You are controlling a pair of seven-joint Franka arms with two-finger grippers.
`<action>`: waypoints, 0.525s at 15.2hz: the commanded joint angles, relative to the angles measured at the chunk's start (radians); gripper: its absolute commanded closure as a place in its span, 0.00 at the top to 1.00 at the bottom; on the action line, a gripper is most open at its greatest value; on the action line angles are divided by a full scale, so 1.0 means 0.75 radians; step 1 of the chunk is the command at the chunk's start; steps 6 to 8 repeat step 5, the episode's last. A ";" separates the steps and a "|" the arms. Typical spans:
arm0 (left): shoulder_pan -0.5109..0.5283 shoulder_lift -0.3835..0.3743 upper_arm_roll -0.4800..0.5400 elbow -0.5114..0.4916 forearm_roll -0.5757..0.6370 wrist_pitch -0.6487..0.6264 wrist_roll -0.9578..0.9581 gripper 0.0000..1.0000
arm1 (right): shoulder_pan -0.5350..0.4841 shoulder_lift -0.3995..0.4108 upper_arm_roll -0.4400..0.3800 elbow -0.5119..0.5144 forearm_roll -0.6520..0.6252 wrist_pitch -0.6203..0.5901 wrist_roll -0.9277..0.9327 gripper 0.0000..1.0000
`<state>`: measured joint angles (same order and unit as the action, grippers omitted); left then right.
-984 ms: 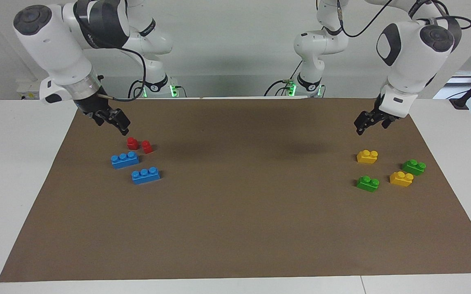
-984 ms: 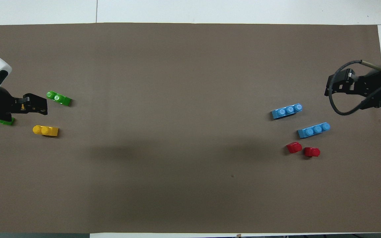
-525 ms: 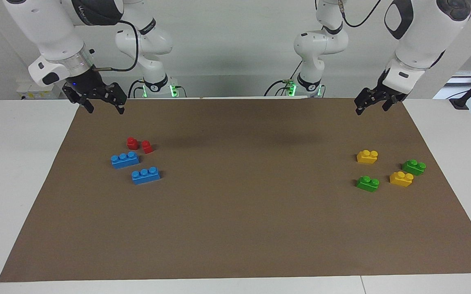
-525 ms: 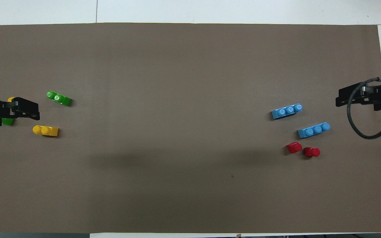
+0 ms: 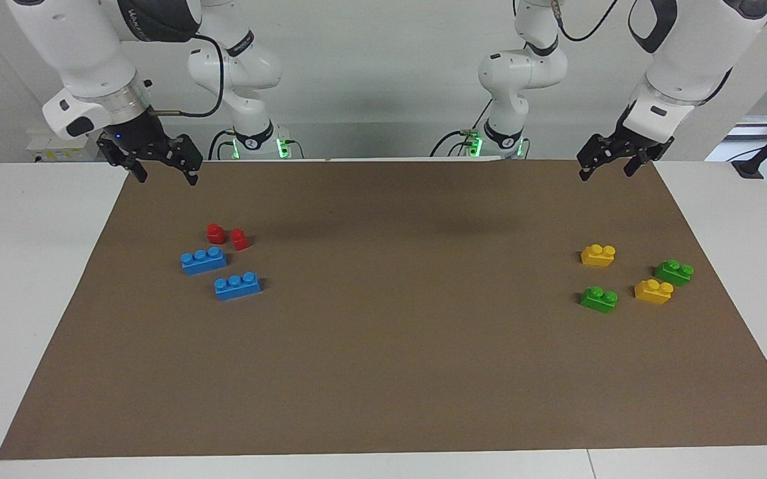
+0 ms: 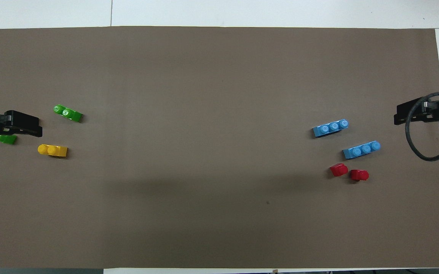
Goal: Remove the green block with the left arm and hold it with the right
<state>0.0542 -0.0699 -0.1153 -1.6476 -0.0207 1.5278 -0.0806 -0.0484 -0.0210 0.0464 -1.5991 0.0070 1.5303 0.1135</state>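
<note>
Two green blocks lie on the brown mat at the left arm's end. One green block (image 5: 599,299) (image 6: 67,113) lies farther from the robots. The other green block (image 5: 674,272) lies nearer to them and is half covered by the gripper in the overhead view (image 6: 8,139). My left gripper (image 5: 605,173) (image 6: 38,127) is open and empty, up in the air, apart from all the blocks. My right gripper (image 5: 166,178) (image 6: 397,116) is open and empty, raised over the mat at the right arm's end.
Two yellow two-stud bricks (image 5: 598,255) (image 5: 653,291) lie among the green ones; only one shows in the overhead view (image 6: 52,150). Two blue three-stud bricks (image 5: 203,260) (image 5: 237,285) and two small red bricks (image 5: 215,233) (image 5: 240,239) lie at the right arm's end.
My left gripper has risen and my right gripper has moved slightly sideways, away from the bricks. No brick has moved.
</note>
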 commanded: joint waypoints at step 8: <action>-0.007 -0.019 0.008 0.010 -0.017 -0.035 0.026 1.00 | -0.015 -0.009 0.010 0.007 -0.026 -0.026 -0.033 1.00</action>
